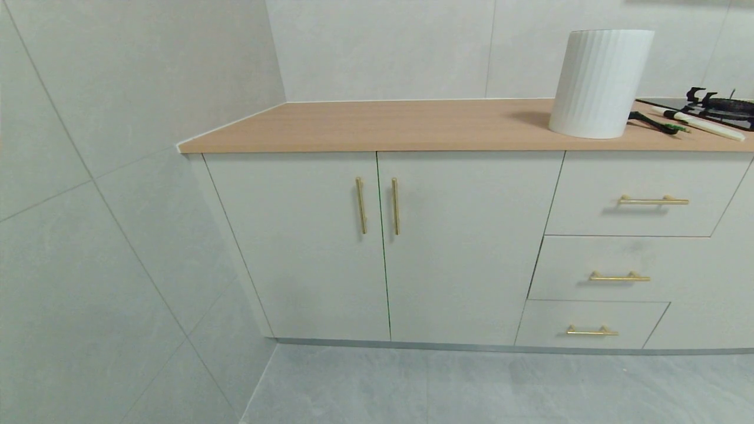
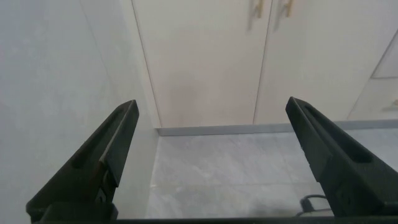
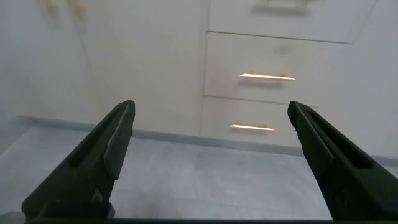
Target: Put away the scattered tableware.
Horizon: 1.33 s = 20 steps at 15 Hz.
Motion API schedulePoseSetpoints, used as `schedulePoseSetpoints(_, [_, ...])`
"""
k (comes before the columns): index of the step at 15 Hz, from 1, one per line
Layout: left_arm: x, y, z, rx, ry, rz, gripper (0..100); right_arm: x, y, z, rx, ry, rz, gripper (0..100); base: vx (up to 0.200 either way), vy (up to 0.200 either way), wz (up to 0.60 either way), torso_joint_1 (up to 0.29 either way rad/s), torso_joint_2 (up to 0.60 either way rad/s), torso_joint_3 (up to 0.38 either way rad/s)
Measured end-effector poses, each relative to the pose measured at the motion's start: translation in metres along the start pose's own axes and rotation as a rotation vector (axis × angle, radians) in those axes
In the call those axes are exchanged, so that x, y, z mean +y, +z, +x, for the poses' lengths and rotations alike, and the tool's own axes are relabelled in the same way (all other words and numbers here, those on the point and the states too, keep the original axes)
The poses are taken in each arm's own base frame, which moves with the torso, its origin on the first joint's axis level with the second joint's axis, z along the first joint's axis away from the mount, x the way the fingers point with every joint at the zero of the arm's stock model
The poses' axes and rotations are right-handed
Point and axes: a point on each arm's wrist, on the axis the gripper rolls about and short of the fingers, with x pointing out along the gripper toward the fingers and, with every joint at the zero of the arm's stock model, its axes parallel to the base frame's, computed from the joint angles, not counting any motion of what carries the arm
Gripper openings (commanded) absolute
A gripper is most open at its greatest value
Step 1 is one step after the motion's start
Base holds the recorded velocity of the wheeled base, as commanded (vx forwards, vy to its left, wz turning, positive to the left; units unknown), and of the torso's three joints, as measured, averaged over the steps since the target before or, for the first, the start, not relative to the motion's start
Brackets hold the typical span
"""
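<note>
Lying at the far right end of the wooden counter (image 1: 383, 123), the scattered tableware includes a dark utensil (image 1: 654, 122) with green on it, just beside a tall white ribbed holder (image 1: 599, 82). A long white-handled utensil (image 1: 710, 127) lies a little farther right, at the edge of a black cooktop (image 1: 721, 106). Below the counter are two cabinet doors (image 1: 306, 247) and, to their right, a stack of three drawers (image 1: 642, 194) with gold handles. The left claw (image 2: 211, 106) is released, its fingers spread wide with nothing between them, low before the cabinet doors above the grey floor (image 2: 217, 174). The right claw (image 3: 210, 107) is equally wide apart and empty, facing the lower drawers.
</note>
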Motion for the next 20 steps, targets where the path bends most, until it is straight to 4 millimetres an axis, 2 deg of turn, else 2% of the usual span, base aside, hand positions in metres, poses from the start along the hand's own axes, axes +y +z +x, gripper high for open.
schedulePoseSetpoints(3, [0.0000,-0.0001,0.0000,0.000,0.000,-0.003,100,-0.0001,-0.0014,0.0002,0.007,-0.007,0.080,100,0.000,0.000,0.00,0.000,0.00,0.000])
schedulePoseSetpoints(17, [0.0005,-0.0001,0.0000,0.001,0.024,-0.016,100,-0.0001,-0.0021,0.0004,0.013,-0.009,0.082,100,0.000,0.000,0.00,0.000,0.00,0.000])
schedulePoseSetpoints(20, [0.0005,-0.0001,0.0000,0.001,0.023,-0.016,100,-0.0001,-0.0022,0.0004,0.014,-0.008,0.082,100,0.000,-0.200,0.00,-0.001,0.00,0.004])
